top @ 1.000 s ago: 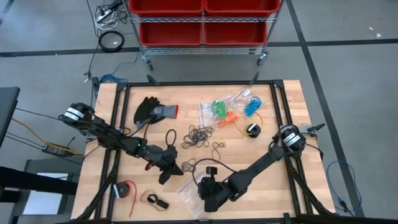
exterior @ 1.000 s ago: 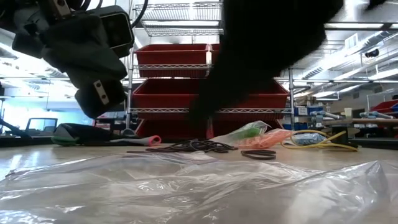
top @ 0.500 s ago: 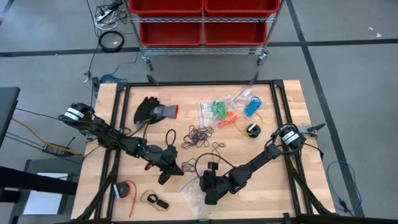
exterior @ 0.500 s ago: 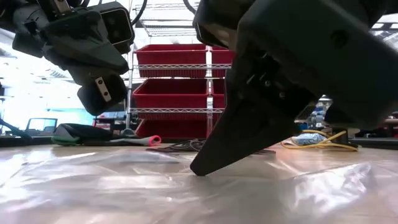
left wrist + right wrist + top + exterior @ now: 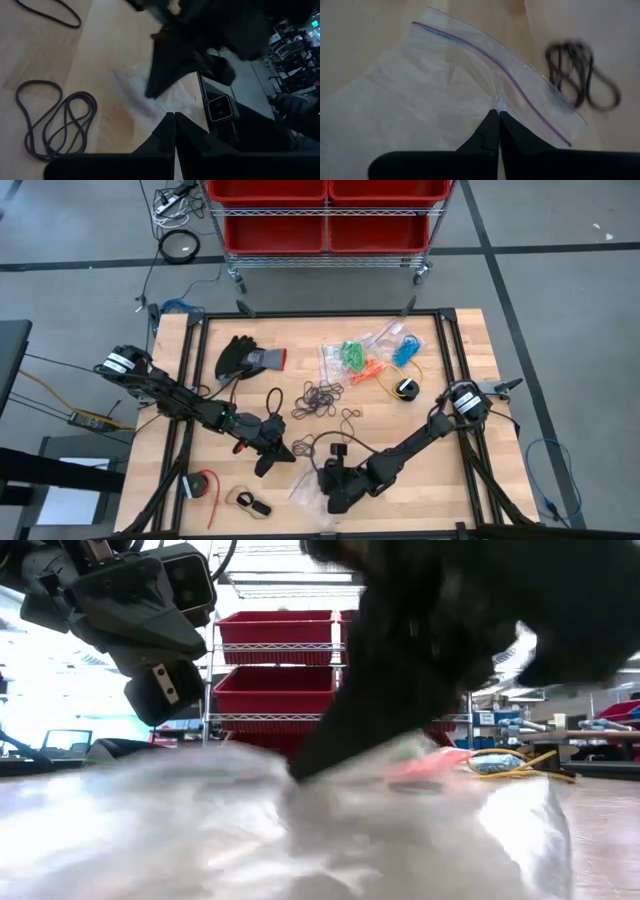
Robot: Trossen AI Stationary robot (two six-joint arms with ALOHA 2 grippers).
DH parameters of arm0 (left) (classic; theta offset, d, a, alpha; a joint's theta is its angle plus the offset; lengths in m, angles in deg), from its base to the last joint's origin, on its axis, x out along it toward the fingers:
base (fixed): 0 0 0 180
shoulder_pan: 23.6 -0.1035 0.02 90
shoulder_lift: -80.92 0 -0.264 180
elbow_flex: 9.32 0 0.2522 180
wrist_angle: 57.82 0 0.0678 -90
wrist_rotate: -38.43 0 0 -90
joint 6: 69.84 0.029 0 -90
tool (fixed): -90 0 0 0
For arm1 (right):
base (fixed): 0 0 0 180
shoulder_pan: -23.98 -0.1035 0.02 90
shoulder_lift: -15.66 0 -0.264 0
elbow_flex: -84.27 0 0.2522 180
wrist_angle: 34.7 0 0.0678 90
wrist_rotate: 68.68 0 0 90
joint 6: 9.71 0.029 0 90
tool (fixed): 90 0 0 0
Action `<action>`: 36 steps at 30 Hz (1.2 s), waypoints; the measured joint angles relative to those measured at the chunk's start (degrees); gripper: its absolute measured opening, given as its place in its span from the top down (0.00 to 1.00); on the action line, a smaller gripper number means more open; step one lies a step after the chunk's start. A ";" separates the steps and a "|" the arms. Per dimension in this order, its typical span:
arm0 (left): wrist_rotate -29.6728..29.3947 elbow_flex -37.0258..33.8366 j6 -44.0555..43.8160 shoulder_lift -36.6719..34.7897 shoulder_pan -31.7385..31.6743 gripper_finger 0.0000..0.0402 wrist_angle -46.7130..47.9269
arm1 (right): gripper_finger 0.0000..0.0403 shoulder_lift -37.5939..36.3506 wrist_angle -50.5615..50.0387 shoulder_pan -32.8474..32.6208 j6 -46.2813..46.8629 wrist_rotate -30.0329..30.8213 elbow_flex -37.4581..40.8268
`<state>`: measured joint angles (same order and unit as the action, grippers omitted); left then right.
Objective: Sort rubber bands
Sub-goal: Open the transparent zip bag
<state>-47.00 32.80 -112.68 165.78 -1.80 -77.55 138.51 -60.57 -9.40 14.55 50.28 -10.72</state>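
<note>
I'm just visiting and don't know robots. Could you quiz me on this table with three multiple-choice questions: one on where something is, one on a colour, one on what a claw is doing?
1. Where does the black glove lie on the table?
A. Far side, toward the left arm
B. Near edge, by the right arm
C. Inside a red bin

2. What colour are the loose rubber bands piled mid-table?
A. Orange
B. Black
C. Blue

3. What is the right claw doing?
A. Hanging open above the glove
B. Shut on the clear zip bag
C. Holding the yellow cable

Answers:
1 A: the high view shows the glove at the far left.
2 B: that pile is dark.
3 B: the right wrist view shows its fingertips pinching the plastic.
</note>
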 joint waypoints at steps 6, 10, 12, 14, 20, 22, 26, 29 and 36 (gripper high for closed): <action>3.32 0.00 -1.30 0.00 -0.02 0.96 -4.17 | 1.00 0.00 -13.89 -1.73 -3.31 6.10 -8.85; 6.91 0.00 -2.94 0.00 0.00 0.96 -10.76 | 1.00 -0.02 -26.04 -2.81 -3.52 10.65 -15.20; 6.73 0.04 -4.35 0.00 -0.13 0.96 -12.48 | 1.00 -0.07 -30.19 -3.42 -3.53 13.37 -17.72; 5.17 0.04 -5.48 0.00 -0.64 0.96 -11.51 | 1.00 -0.09 -33.79 -4.02 -3.54 16.20 -19.90; 4.12 0.02 -5.43 1.23 -1.36 0.90 -12.41 | 1.00 -0.20 -36.96 -4.52 -3.53 18.38 -22.06; 2.44 0.02 -5.28 1.63 -1.33 0.84 -12.40 | 1.00 -0.20 -37.08 -4.50 -3.53 18.37 -22.05; 1.06 0.02 -4.19 2.21 -1.38 0.68 -12.06 | 1.00 -0.20 -37.03 -4.48 -3.50 18.35 -22.07; -0.38 0.02 -3.96 2.21 -1.33 0.55 -12.10 | 1.00 -0.20 -37.06 -4.50 -3.55 18.24 -22.07; -3.32 0.02 -3.74 2.21 -1.36 0.32 -10.90 | 1.00 -0.20 -37.05 -4.50 -3.50 17.80 -22.05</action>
<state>-50.33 32.82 -116.42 167.98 -3.15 -88.45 138.31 -97.62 -13.91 11.05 68.08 -32.78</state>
